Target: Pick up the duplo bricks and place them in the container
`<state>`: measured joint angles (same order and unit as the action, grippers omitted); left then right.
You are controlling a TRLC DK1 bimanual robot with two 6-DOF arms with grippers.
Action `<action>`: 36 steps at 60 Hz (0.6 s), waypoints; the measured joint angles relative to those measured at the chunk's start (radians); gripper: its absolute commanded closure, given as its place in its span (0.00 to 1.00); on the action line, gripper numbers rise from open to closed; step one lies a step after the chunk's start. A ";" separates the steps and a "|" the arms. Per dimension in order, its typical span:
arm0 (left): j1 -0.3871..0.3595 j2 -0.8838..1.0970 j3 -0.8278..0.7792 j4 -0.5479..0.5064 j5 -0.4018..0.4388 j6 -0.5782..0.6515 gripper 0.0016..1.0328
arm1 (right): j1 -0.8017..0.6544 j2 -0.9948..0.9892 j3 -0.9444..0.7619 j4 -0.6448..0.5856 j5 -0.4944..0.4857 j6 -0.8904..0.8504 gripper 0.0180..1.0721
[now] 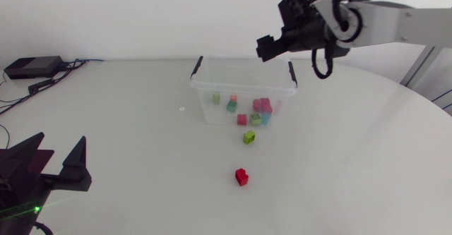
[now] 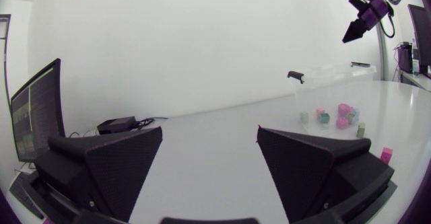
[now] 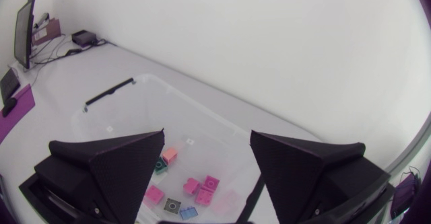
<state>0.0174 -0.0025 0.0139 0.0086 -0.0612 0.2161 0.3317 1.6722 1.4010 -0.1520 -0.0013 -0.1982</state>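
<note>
- Since two bricks lie outside the container, the job isn't done.
- Left gripper [image 1: 60, 150]: near-left corner of the table, held well up, jaws wide apart, nothing between them.
- Container [image 1: 201, 87]: clear plastic tub with black handle clips and an open top, far of centre. Jumble of bricks on its floor: pink, red, green, blue.
- Red brick [image 1: 241, 176]: on the table, near side of the tub, well apart from it.
- Green brick [image 1: 249, 137]: just beside the tub's near wall, between the tub and the red brick.
- Right gripper [image 1: 270, 48]: up over the tub's far-right rim, jaws apart and empty. My wrist view looks down into the tub.
- Handling, my estimate: both loose bricks are light, rigid hard plastic. They're not fragile, but the smooth sides are a bit slippery.
- Grip: pinch across two opposite flat side walls, low on the body, not on the studs.
- Brick orientation is too small to read, so I'd square the wrist to the faces before closing.
</note>
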 measured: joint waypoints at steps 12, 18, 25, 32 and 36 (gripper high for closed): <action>0.000 0.000 0.000 0.000 0.000 0.000 0.05 | 0.024 -0.243 -0.167 -0.005 -0.010 0.054 0.06; 0.000 0.000 0.000 0.000 0.000 0.000 0.05 | 0.069 -0.302 -0.280 -0.009 -0.024 0.059 0.05; 0.000 0.000 0.000 0.000 0.000 0.000 0.05 | 0.106 -0.318 -0.397 -0.005 -0.024 0.060 0.05; 0.000 0.000 0.000 0.000 0.000 0.000 0.05 | 0.125 -0.318 -0.488 -0.006 -0.020 0.061 0.05; 0.000 0.000 0.000 0.000 0.000 0.000 0.05 | 0.138 -0.318 -0.533 0.004 -0.024 0.061 0.05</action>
<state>0.0174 -0.0025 0.0139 0.0086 -0.0616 0.2161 0.4694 1.3540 0.8684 -0.1478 -0.0254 -0.1371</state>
